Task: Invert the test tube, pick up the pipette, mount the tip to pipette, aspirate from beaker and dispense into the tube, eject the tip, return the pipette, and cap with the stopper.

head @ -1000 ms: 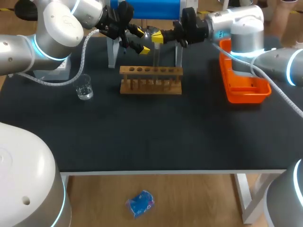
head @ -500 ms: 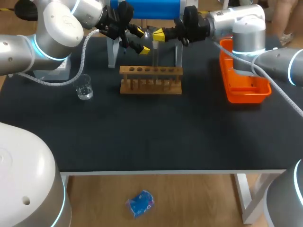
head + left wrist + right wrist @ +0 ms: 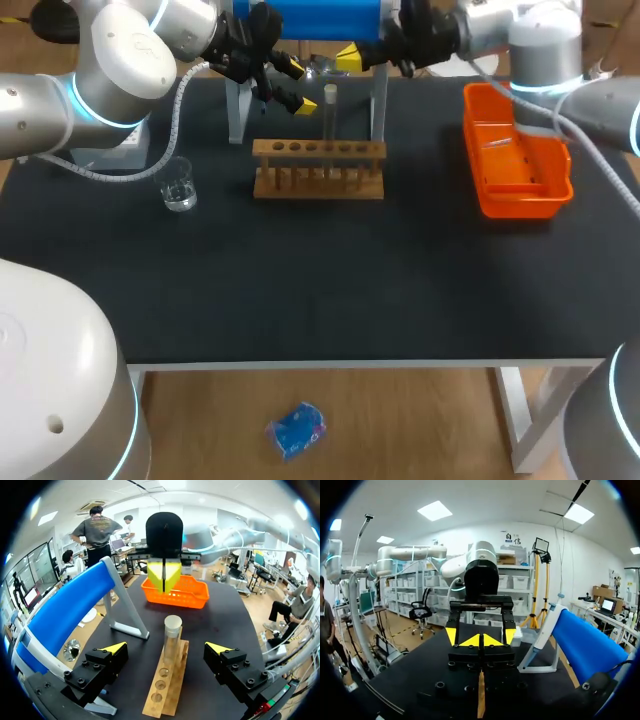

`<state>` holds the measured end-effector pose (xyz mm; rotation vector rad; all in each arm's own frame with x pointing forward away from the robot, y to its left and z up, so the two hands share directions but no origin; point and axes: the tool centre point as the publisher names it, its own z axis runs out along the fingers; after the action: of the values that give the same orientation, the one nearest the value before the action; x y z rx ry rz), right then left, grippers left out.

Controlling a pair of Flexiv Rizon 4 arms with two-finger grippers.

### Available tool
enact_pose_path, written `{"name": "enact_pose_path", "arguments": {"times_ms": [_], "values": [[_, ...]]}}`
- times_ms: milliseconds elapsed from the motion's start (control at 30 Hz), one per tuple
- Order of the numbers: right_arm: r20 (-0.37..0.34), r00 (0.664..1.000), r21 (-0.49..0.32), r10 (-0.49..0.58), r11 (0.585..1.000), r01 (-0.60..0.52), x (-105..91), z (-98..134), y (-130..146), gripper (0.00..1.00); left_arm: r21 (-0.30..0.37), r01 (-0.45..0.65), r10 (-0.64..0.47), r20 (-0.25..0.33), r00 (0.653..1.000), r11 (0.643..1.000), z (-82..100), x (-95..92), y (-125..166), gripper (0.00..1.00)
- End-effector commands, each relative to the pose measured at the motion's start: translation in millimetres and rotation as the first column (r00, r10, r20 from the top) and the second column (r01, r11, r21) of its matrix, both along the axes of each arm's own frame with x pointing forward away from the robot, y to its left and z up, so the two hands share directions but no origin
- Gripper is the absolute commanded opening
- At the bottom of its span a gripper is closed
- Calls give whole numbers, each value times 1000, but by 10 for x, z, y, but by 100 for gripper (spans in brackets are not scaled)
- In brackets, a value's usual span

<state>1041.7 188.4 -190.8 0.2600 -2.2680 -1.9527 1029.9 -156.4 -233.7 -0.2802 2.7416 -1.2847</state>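
A clear test tube [image 3: 330, 108] stands upright in the wooden rack [image 3: 318, 168], near its right-of-middle holes. My left gripper [image 3: 300, 87] is open just left of the tube's upper part. In the left wrist view the tube [image 3: 172, 636] rises between and slightly ahead of the left gripper's [image 3: 166, 648] wide-spread fingers, touching neither. My right gripper [image 3: 350, 58] is shut on nothing, above and behind the tube; its closed yellow tips [image 3: 164, 575] hang over the tube's top. In the right wrist view my right gripper [image 3: 480, 641] faces the left gripper's fingers [image 3: 452, 632].
A small glass beaker [image 3: 180, 185] stands left of the rack. An orange basket [image 3: 515, 160] sits at the right side of the table. A blue-topped stand [image 3: 305, 15] on grey legs is behind the rack. The dark tabletop [image 3: 320, 290] lies bare in front.
My right gripper has risen from the tube's top and drawn back to the right, still shut. The tube stays in the rack. The left arm has not moved.
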Motion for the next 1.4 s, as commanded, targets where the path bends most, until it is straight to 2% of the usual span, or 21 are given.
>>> {"name": "enact_pose_path", "arguments": {"times_ms": [33,67,100,133,167,333,500,733,1333,1400], "values": [[29,999,-151,-34,988,38,-180,193,-202,18,3,2,-2,-4,1000,1000,9,9,1,100],[30,999,-172,-37,984,42,-196,205,-238,46,3,2,-2,-4,1000,1000,9,9,1,100],[31,999,-179,-42,983,47,-212,220,-277,84,3,2,-2,-4,1000,1000,9,9,1,100],[30,998,-208,-52,977,57,-228,231,-320,100,3,2,-2,-4,1000,1000,9,9,1,100],[32,997,-261,-64,963,70,-242,229,-357,100,3,2,-2,-4,1000,1000,9,9,1,100],[33,991,-356,-133,925,136,-319,185,-544,100,3,2,-2,-4,1000,1000,9,9,1,100],[45,981,-436,-190,879,191,-395,93,-719,100,3,2,-2,-4,1000,1000,9,9,1,100],[91,968,-502,-233,829,247,-486,-33,-905,100,3,2,-2,-4,1000,1000,9,9,1,100],[96,966,-501,-239,827,254,-490,-42,-921,100,3,2,-2,-4,1000,1000,9,9,1,100],[81,964,-477,-254,839,261,-497,-52,-990,100,-7,-40,40,-12,999,999,66,-21,82,100]]}}
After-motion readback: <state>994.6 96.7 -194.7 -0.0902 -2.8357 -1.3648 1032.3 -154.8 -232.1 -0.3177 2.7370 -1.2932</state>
